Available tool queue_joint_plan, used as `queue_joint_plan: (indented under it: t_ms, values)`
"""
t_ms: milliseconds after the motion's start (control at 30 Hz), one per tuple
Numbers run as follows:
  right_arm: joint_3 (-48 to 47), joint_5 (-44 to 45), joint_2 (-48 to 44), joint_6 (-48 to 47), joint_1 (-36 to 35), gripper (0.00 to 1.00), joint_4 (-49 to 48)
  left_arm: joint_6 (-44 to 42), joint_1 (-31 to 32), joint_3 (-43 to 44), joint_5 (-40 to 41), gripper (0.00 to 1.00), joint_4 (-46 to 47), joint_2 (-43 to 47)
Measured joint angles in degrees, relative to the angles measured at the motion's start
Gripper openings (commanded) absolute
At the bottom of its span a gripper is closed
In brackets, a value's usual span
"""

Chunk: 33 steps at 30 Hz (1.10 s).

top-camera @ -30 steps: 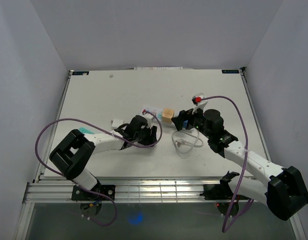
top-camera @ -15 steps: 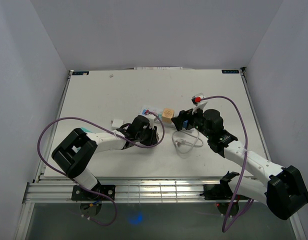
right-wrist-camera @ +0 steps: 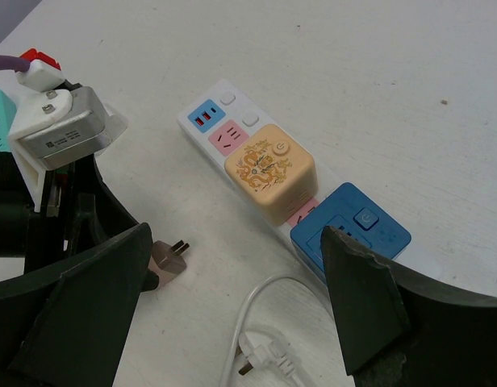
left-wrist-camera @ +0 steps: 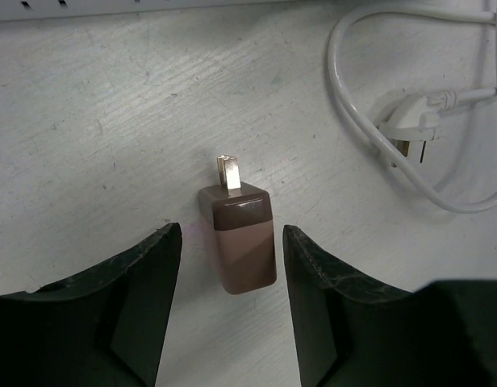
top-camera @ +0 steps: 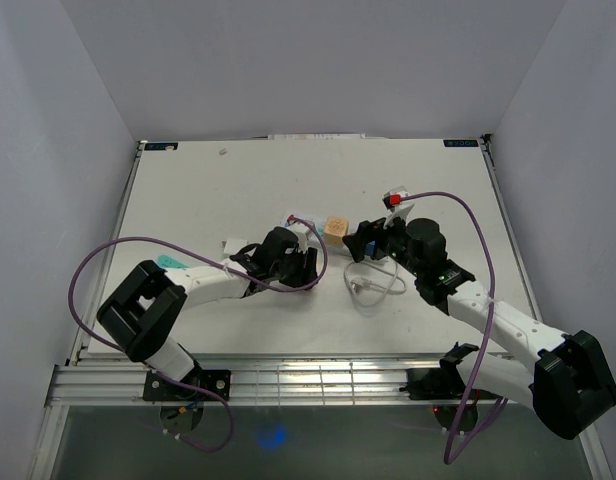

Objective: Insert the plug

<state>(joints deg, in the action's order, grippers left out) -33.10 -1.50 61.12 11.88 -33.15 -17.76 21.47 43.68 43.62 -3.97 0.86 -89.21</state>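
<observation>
A small brown plug (left-wrist-camera: 237,238) lies flat on the white table, its metal prongs pointing at the white power strip (left-wrist-camera: 152,5) along the top edge of the left wrist view. My left gripper (left-wrist-camera: 231,234) is open, one finger on each side of the plug, neither touching it. In the right wrist view the plug (right-wrist-camera: 169,260) lies short of the power strip (right-wrist-camera: 232,113), which has blue and pink sockets. My right gripper (right-wrist-camera: 236,242) is open and empty, hovering over the strip's near end. From above, the left gripper (top-camera: 300,262) and right gripper (top-camera: 368,240) flank the strip (top-camera: 306,222).
A yellow cube adapter (right-wrist-camera: 270,171) and a blue cube adapter (right-wrist-camera: 351,228) sit plugged into the strip. A loose white cable with its own plug (right-wrist-camera: 261,355) loops on the table near the right gripper, also seen from above (top-camera: 373,283). Purple arm cables hang over the table.
My left gripper has edged a little towards the power strip and stayed open around the plug. The right arm has not moved.
</observation>
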Motion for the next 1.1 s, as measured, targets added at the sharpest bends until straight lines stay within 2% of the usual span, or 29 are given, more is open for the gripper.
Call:
queue_joint_plan:
  t_ms: [267,433,533,600,700,800,833,1033,1100]
  values:
    - [0.00,0.00,0.00,0.00,0.00,0.90,0.02,-0.09,0.02,0.00,0.33,0.69,-0.42,-0.59]
    - [0.00,0.02,0.00,0.00,0.00,0.90,0.02,-0.09,0.26,-0.02,0.33,0.60,-0.37,-0.66]
    - [0.00,0.04,0.00,0.00,0.00,0.90,0.02,-0.28,0.79,0.00,0.33,0.50,-0.13,-1.77]
    - [0.00,0.07,-0.02,0.00,0.00,0.90,0.02,-0.28,1.31,0.09,0.35,0.34,-0.07,-3.15]
    - [0.00,0.07,-0.07,0.00,0.00,0.90,0.04,-0.74,2.12,1.66,0.74,0.22,0.22,-4.39]
    - [0.00,0.07,-0.15,0.00,0.00,0.90,0.04,-0.85,2.47,2.60,0.98,0.03,0.22,-5.25]
    - [0.00,0.04,-0.15,0.00,0.00,0.90,0.04,-0.87,2.56,2.62,1.03,0.00,0.15,-5.27]
    - [0.00,0.07,-0.22,0.00,0.00,0.90,0.04,-0.90,2.58,2.62,1.03,0.00,0.17,-5.25]
    - [0.00,0.04,-0.24,0.00,0.00,0.90,0.04,-0.90,2.58,2.62,1.03,0.18,0.17,-5.25]
